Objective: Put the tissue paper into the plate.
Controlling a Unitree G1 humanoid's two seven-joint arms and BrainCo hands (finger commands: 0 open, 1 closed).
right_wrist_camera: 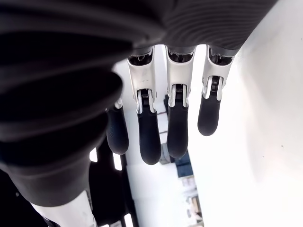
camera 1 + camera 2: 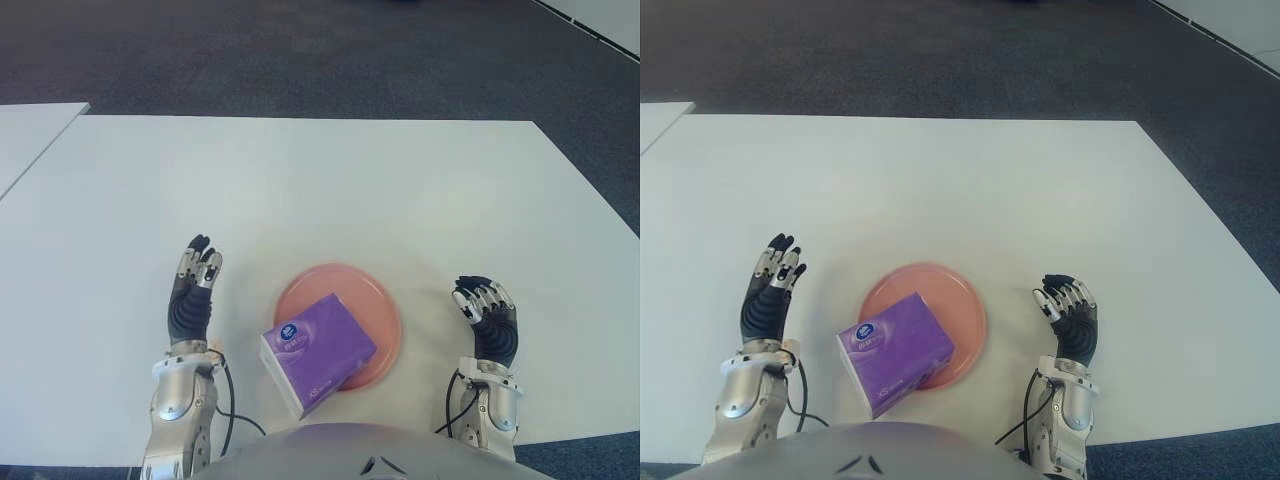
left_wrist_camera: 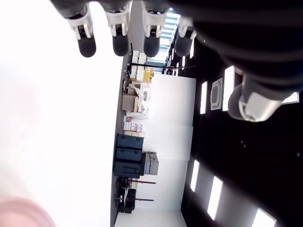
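Looks nearly done: left hand [image 2: 192, 300] beside the plate [image 2: 375, 300], fingers extended, holding nothing. Tissue pack [image 2: 317, 353] lying on the plate's near-left rim, partly overhanging toward the robot; maybe worth a nudge inward. Right hand [image 2: 487, 318] on the right side, fingers loosely extended, empty. Counted on the table [image 2: 320, 190]: one pack, one plate, two hands.

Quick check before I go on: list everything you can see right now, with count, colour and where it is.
Tissue pack: one, purple, lying on the plate's near-left part, its near corner overhanging the rim.
Plate: one, pink, on the table between the hands.
Table: one, white, under everything.
Second table: one, white, far left.
Floor: dark grey carpet beyond the table.
Left hand: one, left of the plate, fingers open, holding nothing.
Right hand: one, right of the plate, fingers relaxed, holding nothing.
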